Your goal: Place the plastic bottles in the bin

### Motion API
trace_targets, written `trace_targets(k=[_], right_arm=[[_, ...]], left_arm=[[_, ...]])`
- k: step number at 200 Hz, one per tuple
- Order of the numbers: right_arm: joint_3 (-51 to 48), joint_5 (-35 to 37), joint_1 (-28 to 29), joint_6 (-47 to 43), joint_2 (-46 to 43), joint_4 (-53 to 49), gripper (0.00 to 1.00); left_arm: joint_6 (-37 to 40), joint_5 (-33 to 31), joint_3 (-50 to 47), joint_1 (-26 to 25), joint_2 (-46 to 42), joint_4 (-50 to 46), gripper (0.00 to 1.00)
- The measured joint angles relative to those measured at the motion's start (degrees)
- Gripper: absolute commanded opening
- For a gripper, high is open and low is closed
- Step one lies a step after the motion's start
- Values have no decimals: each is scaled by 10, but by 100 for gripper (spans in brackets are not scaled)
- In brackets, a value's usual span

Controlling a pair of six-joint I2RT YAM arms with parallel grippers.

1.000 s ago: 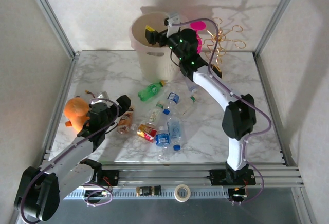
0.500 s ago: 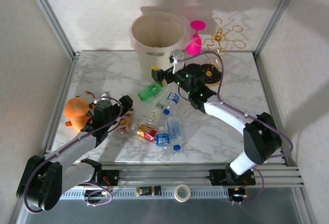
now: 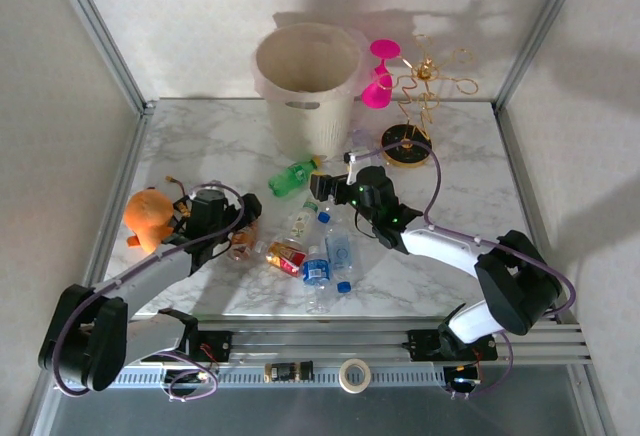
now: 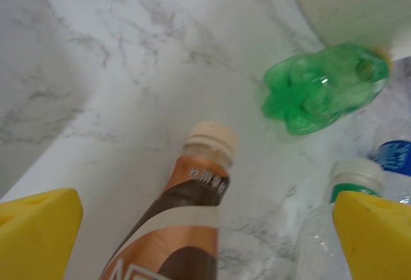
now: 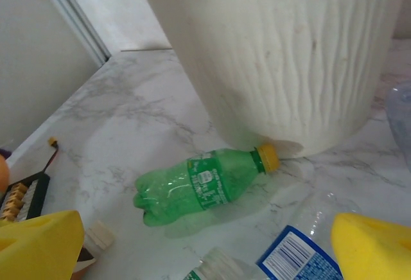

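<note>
A: Where does the bin stand?

B: The bin (image 3: 300, 116) stands upright at the back of the surface (image 3: 200, 146). A pink goblet (image 3: 380, 74) and a gold wire stand (image 3: 405, 148) are to its right.

A: And the bottles?

B: They lie scattered on the marble in front of the bin. A green bottle (image 3: 292, 177) lies on its side nearest the bin, and the right wrist camera shows its yellow cap just at the foot of the bin's wall. Closer to the arms are a clear bottle with a blue label (image 3: 318, 271), a red-labelled bottle (image 3: 285, 256) and a brown bottle (image 4: 192, 196) with a cream cap.

A: What are the left fingers doing?

B: The left fingers (image 4: 35, 235) are spread wide and hold nothing. They sit low over the brown bottle, whose capped end points away from them, midway between the two yellow tips. An orange plush toy (image 3: 148, 218) sits just to the left of that arm.

A: And the right ones?

B: The right fingers (image 5: 372, 245) are spread just as wide and hold nothing either. They hang well above the surface, facing the green bottle and the bin behind it, with a blue-labelled bottle lying beneath them
</note>
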Motion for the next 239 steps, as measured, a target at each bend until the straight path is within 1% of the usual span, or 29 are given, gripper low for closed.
trace_targets(k=[22, 69, 104, 142, 188, 202, 224, 239], right_arm=[[0, 11, 0, 17, 0, 3, 99], [0, 11, 0, 35, 2, 5, 99], [0, 15, 0, 40, 2, 5, 99], [-1, 15, 0, 41, 2, 5, 99], [-2, 16, 0, 41, 2, 6, 99], [-5, 16, 0, 41, 2, 6, 99], [-6, 21, 0, 41, 2, 7, 99], [-7, 26, 0, 41, 2, 7, 99]], left_arm=[[0, 0, 0, -6, 7, -18, 100], [10, -1, 0, -23, 17, -44, 100], [19, -16, 0, -37, 28, -62, 97], [27, -30, 0, -60, 47, -64, 94], [30, -52, 0, -72, 82, -62, 94], [31, -59, 0, -75, 85, -61, 89], [37, -72, 1, -76, 92, -61, 79], [39, -79, 1, -76, 94, -61, 75]])
